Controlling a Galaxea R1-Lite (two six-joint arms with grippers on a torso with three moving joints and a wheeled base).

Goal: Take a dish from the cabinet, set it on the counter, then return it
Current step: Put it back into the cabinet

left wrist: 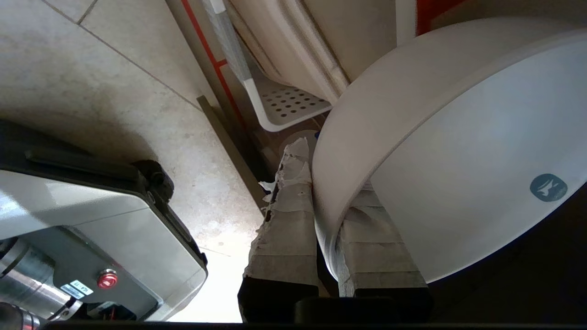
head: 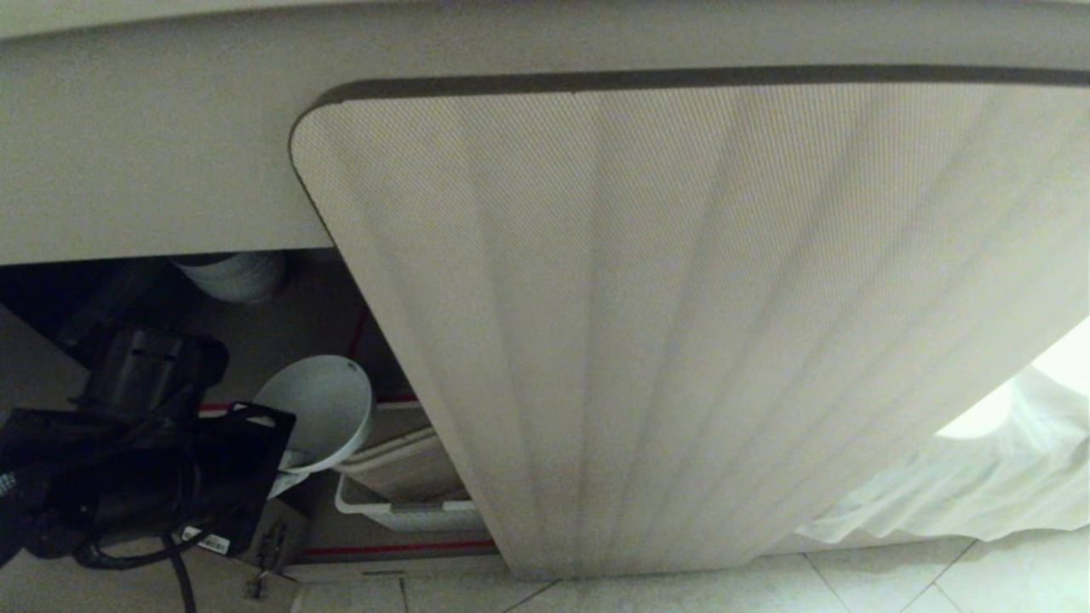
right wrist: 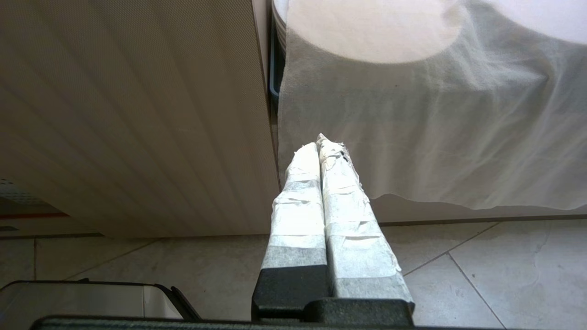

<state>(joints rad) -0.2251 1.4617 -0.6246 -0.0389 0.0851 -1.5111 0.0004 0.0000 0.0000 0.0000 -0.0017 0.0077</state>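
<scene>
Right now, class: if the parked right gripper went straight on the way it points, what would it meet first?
Probably the white cloth: the right gripper, fingers together, points at its draped face just beside the ribbed cabinet door. Depth is unclear, so the gap cannot be judged.

White round dish [head: 319, 409], plain glazed, small blue-grey mark [left wrist: 548, 187] inside; tilted steeply on edge, hollow facing out, rim pinched between taped fingers [left wrist: 284, 220]. Sits at open front of cabinet [head: 681, 323], just ahead of red-edged shelf. Cabinet door pale beige, vertically ribbed, swung wide; interior dark. Counter [head: 145, 153] cream slab edge directly above opening.
</scene>
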